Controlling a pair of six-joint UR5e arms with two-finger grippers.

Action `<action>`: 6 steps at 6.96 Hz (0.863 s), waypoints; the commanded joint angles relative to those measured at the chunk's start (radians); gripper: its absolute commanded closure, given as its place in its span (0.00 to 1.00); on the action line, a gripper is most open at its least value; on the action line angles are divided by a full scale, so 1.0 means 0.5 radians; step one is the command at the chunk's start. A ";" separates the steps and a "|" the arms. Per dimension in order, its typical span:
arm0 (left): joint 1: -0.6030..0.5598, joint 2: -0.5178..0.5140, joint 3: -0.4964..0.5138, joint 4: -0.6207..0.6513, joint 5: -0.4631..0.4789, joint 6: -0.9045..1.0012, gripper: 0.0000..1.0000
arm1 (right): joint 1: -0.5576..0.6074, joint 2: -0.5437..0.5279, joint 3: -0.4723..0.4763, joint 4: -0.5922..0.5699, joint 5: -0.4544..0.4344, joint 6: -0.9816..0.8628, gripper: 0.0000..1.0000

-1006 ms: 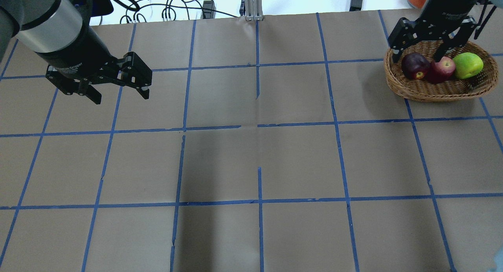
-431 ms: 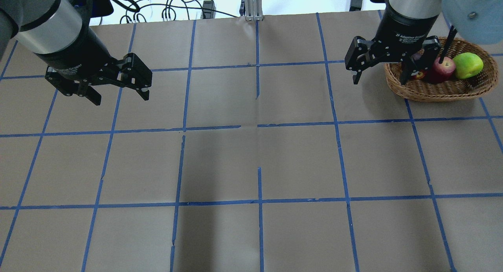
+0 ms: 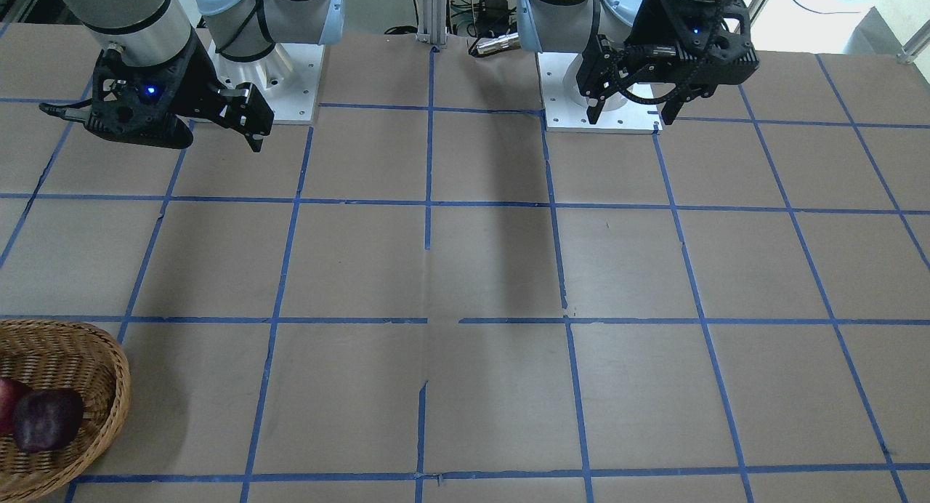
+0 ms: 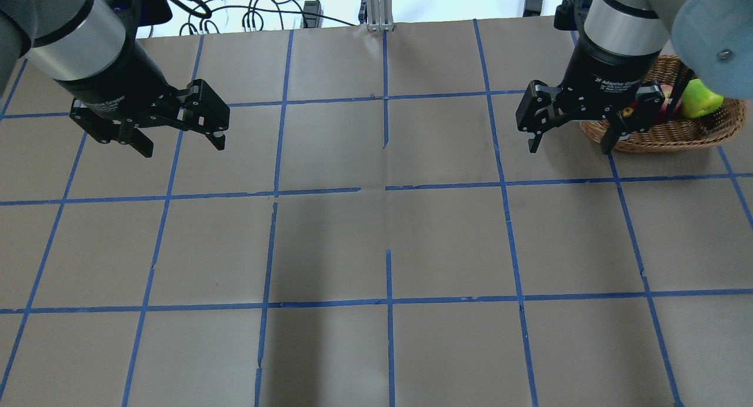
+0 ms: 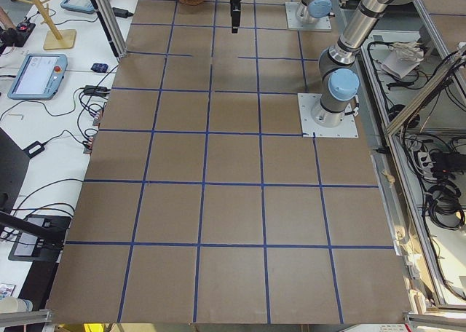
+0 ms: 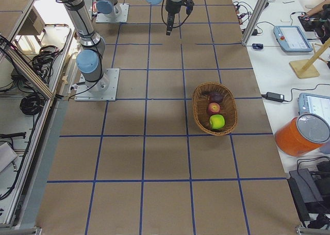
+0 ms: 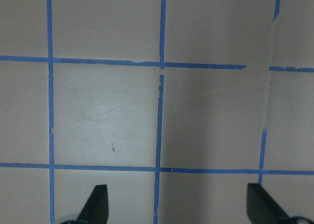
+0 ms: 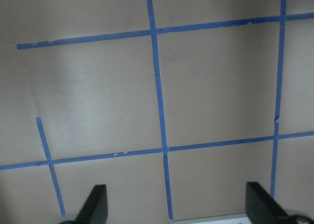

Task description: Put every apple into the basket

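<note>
The wicker basket (image 6: 214,108) stands at the far right of the table and holds all three apples: maroon (image 6: 216,97), red (image 6: 213,108) and green (image 6: 217,121). In the overhead view my right arm hides part of the basket (image 4: 670,137); the green apple (image 4: 700,99) shows beside it. The front view shows the basket rim (image 3: 109,387) and the maroon apple (image 3: 47,419). My right gripper (image 4: 569,148) is open and empty, raised, to the left of the basket. My left gripper (image 4: 181,147) is open and empty above the far-left squares.
The brown table cover (image 4: 388,236) has a grid of blue tape. Both wrist views show only this cover between open fingertips (image 7: 98,204) (image 8: 98,204). Cables (image 4: 259,16) lie beyond the far edge. An orange container (image 6: 301,134) stands off the table near the basket.
My right gripper, open and empty, has drawn back from above the basket, leftward and nearer in the overhead view, and now covers the maroon apple there. The left arm has not moved.
</note>
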 commanded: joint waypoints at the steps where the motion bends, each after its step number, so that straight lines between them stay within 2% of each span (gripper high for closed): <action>1: 0.000 -0.001 -0.001 0.003 -0.003 -0.003 0.00 | -0.051 -0.014 -0.015 -0.010 0.071 0.002 0.00; 3: 0.000 0.012 0.002 0.000 0.000 -0.003 0.00 | -0.045 -0.029 -0.009 -0.053 0.046 -0.001 0.00; 4: 0.000 0.012 0.002 0.000 0.000 -0.003 0.00 | -0.036 -0.060 0.003 -0.041 -0.063 -0.004 0.00; 6: 0.000 0.009 0.005 0.000 0.000 -0.003 0.00 | -0.036 -0.082 0.000 -0.047 -0.052 -0.004 0.00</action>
